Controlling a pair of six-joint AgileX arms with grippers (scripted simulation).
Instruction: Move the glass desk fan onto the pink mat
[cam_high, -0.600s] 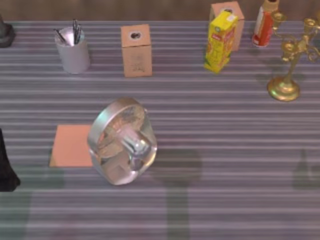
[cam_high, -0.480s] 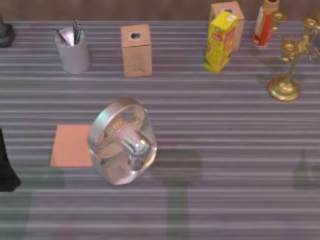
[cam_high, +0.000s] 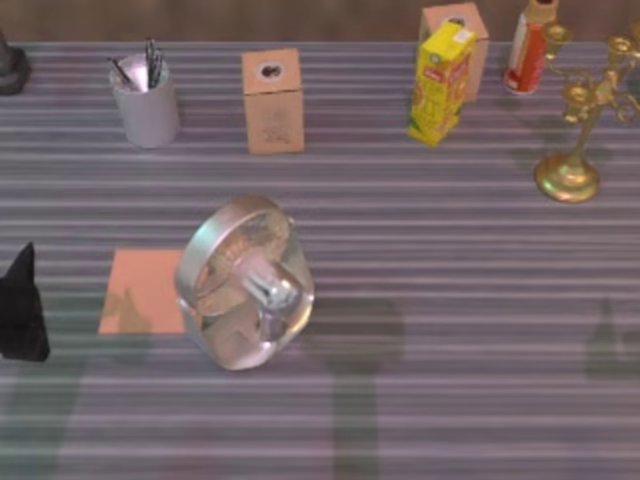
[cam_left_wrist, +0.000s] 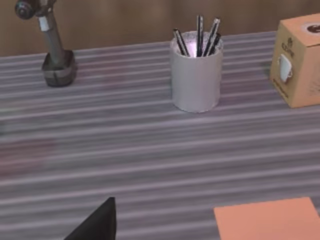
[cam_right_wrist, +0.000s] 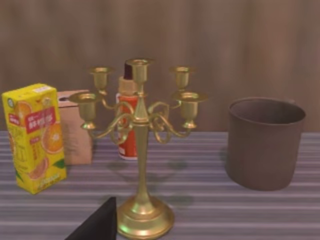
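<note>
Left tool (cam_high: 22, 318) sat at the tabletop's (cam_high: 450, 250) left edge, a dark shape only; could not tell how its fingers stood. One dark fingertip (cam_left_wrist: 95, 225) showed in the left wrist view. Right tool not seen from above; only a dark fingertip (cam_right_wrist: 97, 222) showed in the right wrist view, state not readable.

Fan (cam_high: 245, 283) stood tilted, to the right of the left tool, its cage overlapping the mat's right edge from above; whether the base rested on the mat could not be told. Mat (cam_high: 140, 291) lay flat between left tool and fan, near the tool but apart from it.

Containers:
- Grey cup (cam_high: 146, 101), far side of the tabletop, beyond the left tool; upright, held several dark pens (cam_left_wrist: 199, 36) leaning against the rim.
- Tan box (cam_high: 272, 101) just right of the cup, round hole in its top; contents hidden.
- Brown pot (cam_right_wrist: 264, 142) ahead of the right tool, beside the candelabra (cam_right_wrist: 140, 150); inside not visible.
- Yellow juice carton (cam_high: 440, 82), closed, in front of a second tan box (cam_high: 470, 25).
</note>
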